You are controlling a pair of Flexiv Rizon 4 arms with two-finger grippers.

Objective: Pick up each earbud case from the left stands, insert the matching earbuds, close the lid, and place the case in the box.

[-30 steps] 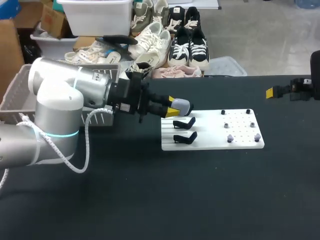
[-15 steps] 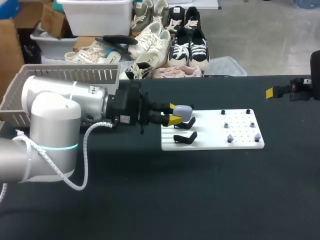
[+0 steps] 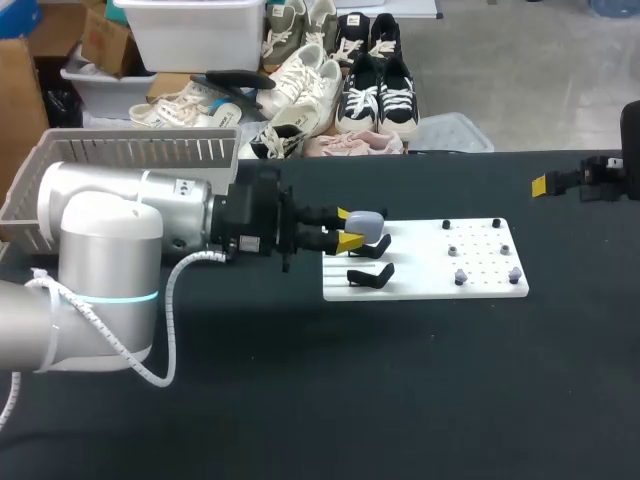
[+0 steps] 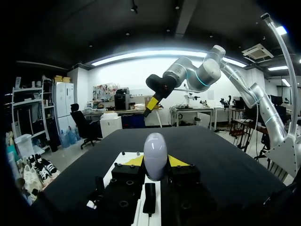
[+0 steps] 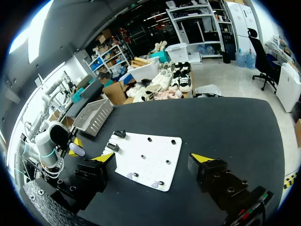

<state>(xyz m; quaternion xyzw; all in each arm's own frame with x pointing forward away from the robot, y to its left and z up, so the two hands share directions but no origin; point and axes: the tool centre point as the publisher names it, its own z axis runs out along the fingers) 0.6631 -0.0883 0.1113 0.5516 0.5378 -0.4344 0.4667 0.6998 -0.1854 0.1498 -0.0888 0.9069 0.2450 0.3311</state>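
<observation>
Left gripper (image 3: 350, 228) clamps one earbud case (image 3: 367, 222); right gripper (image 5: 153, 158) spread apart; three black stands (image 3: 369, 273) on board (image 3: 485, 287).

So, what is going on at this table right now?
The left gripper is shut on a small pale earbud case, which it holds just above the black stands at the left end of the white board. The case's lid looks closed. The right gripper is open and empty, off at the table's right side. A grey basket sits at the far left, behind the left arm.
</observation>
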